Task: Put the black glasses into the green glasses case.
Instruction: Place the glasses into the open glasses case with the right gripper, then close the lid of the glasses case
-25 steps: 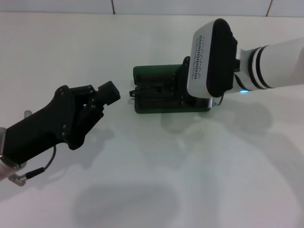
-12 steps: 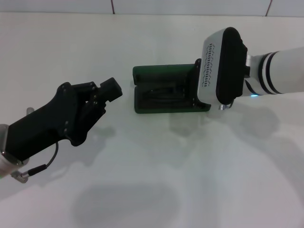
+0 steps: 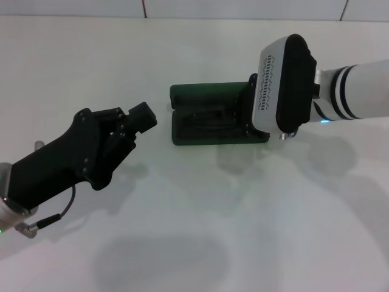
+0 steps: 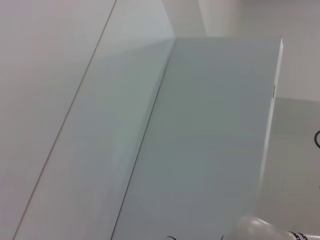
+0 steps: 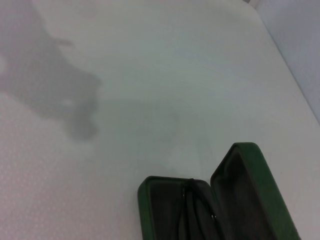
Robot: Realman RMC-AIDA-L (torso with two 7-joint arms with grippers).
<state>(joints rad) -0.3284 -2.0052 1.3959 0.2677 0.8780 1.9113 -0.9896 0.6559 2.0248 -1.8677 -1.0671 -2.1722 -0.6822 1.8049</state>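
The green glasses case (image 3: 182, 94) lies open in the middle of the table, lid tilted back. It also shows in the right wrist view (image 5: 250, 175). The black glasses (image 3: 203, 119) lie folded inside its lower half, and the right wrist view shows them there (image 5: 192, 210). My right gripper (image 3: 248, 115) is at the case's right end, mostly hidden behind the white wrist housing (image 3: 282, 82). My left gripper (image 3: 143, 117) is shut and empty, hovering left of the case and pointing at it, high above the table.
The white table (image 3: 200, 225) carries shadows of both arms. Its far edge meets a tiled wall (image 3: 182, 7). The left wrist view shows mostly a pale wall and a panel (image 4: 210, 130). A cable (image 3: 51, 216) hangs under the left arm.
My right arm has drawn back to the right, uncovering more of the open case. The glasses no longer stick out at the case's left end. My left gripper has barely moved.
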